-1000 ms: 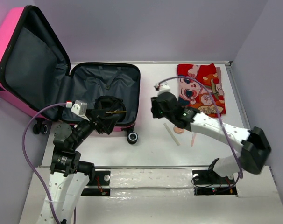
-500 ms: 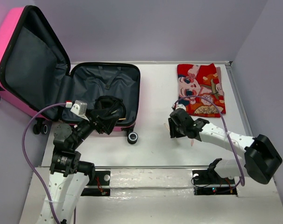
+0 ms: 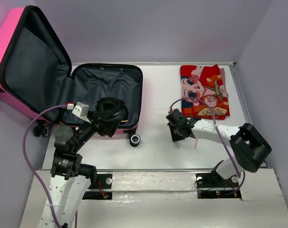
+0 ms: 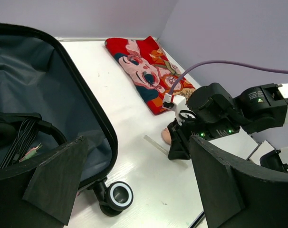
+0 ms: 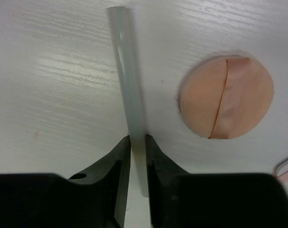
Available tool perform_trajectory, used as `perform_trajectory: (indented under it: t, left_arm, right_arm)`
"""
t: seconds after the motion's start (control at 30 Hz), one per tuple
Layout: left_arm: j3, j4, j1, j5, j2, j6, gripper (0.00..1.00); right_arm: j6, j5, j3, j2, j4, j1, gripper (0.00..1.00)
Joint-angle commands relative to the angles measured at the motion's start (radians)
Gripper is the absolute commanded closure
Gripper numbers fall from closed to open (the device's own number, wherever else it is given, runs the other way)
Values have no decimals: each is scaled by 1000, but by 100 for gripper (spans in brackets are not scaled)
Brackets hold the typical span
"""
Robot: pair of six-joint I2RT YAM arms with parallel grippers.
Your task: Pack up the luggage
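Note:
The hot-pink luggage (image 3: 11, 47) lies open at the left, lid upright, grey-lined base (image 3: 106, 83) flat on the table. Black cables (image 3: 110, 107) lie in the base and show in the left wrist view (image 4: 20, 137). My left gripper (image 3: 103, 124) hangs open and empty over the base's near rim (image 4: 103, 137). My right gripper (image 3: 176, 137) is low on the table, shut on a translucent grey stick (image 5: 127, 80). A round peach pad (image 5: 227, 97) lies just right of the stick. The left wrist view shows the stick (image 4: 156, 145) and the right gripper (image 4: 177, 149).
A folded red cloth with a cartoon print (image 3: 203, 90) lies at the back right, also in the left wrist view (image 4: 144, 66). A thin pink strip (image 3: 196, 141) lies by the right arm. A suitcase wheel (image 3: 134, 139) juts out at the base's near corner. Purple walls enclose the table.
My right gripper swung away from the suitcase, came down to the table and closed round the grey stick. The left arm has barely moved.

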State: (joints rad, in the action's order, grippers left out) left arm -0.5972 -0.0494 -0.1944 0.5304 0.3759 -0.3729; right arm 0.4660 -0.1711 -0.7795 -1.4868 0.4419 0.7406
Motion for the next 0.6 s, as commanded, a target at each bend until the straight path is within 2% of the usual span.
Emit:
perform_trajectory:
  t: [0.0,0.1,0.2,0.33,0.43,0.5,0.57]
  left_arm:
    - [7,42,3,29,1,-3,1]
    - [7,42,3,31,3,-3,1]
    - [7,43,1,29,4,-3,1]
    - [7,43,1,31,4,-4,1]
    - [7,42,3,33,4,-4,1]
    - [7,42,6,31,8,-6,1]
    - [8,43,9,31,11,-6,1]
  right_arm:
    - [-21,39,-49,-39,-38,-4,83]
    - [-29,33,-50,-32,-48,-4,92]
    - [-32,27,-53,5,-46,-4,93]
    - [-47,100,-75,155,-90,-4,93]
    - [-52,195,-200,201,-163,-4,93]
    - [-41,263,-286,156,-227,6,93]
    - [-7,300,-449,36,-271,19,93]
